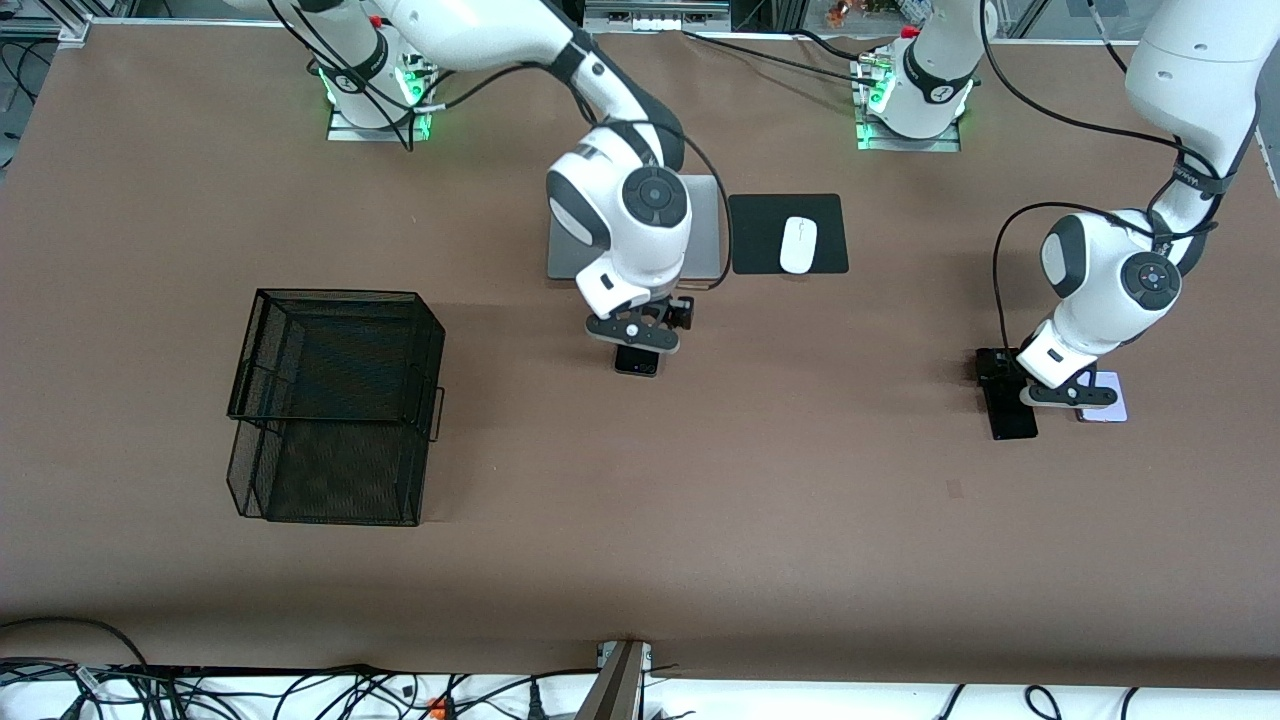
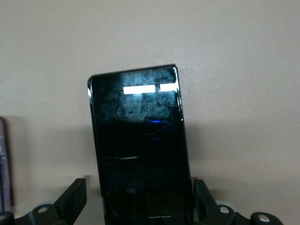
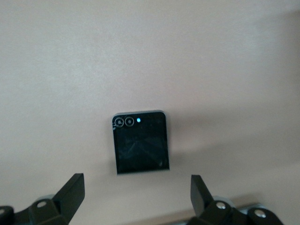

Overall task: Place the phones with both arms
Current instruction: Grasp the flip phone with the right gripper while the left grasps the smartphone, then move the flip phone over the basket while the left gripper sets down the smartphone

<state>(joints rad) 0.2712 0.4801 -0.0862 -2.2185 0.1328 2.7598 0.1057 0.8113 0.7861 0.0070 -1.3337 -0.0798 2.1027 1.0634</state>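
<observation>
None of the three phones looks placed yet, as I judge it: all lie flat on the brown table (image 1: 700, 520), and the black mesh basket (image 1: 335, 405) toward my right arm's end appears empty, though its dark mesh could hide something flat.

Nearest the front camera, the long slim black phone (image 1: 1012, 418) lies at my left arm's end, with the lavender-white phone (image 1: 1108, 398) just beside it. My left gripper (image 1: 1062, 394) hangs low over that pair, jaws spread wide and holding nothing. A little farther from that camera, the small black phone (image 1: 637, 360) sits mid-table under my right gripper (image 1: 634, 333), whose jaws also stand apart and empty. Farther still are the silver laptop (image 1: 705, 225) and the white mouse (image 1: 798, 244) on its black pad (image 1: 787, 233).

So both grasps and every placement remain.

My left wrist view shows the slim phone (image 2: 140, 150) running between my fingers (image 2: 72, 199), which the front view hides under my hand. My right wrist view shows the small phone's (image 3: 140, 147) twin lenses and that it lies just ahead of my fingers (image 3: 70, 192), not yet between them.
</observation>
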